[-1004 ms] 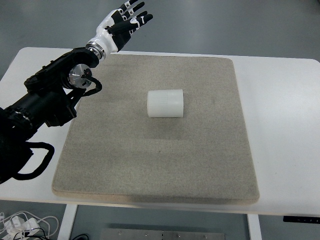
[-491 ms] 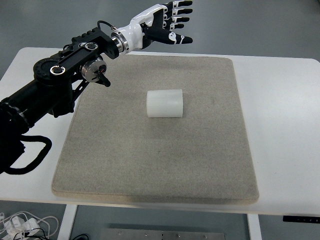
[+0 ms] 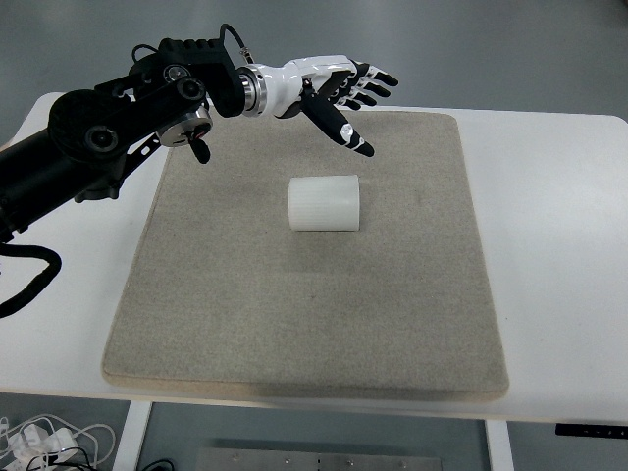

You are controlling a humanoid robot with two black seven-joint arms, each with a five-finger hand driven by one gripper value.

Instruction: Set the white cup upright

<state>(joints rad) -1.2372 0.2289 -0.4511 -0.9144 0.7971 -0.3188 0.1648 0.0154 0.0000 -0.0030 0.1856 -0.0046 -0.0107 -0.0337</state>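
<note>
A white ribbed cup (image 3: 326, 203) lies on its side in the middle of the grey mat (image 3: 294, 314). My left hand (image 3: 343, 93) hovers above the mat's far edge, just beyond the cup and apart from it. Its fingers are spread and hold nothing, the thumb pointing down toward the cup. The black left arm (image 3: 108, 147) comes in from the left. The right arm is out of view.
The mat covers most of the white table (image 3: 559, 255). Cables (image 3: 39, 442) lie on the floor below the table's near left corner.
My left arm has swung to the right and lowered. The hand went from the mat's far left corner to a spot just behind the cup. The cup has not moved.
</note>
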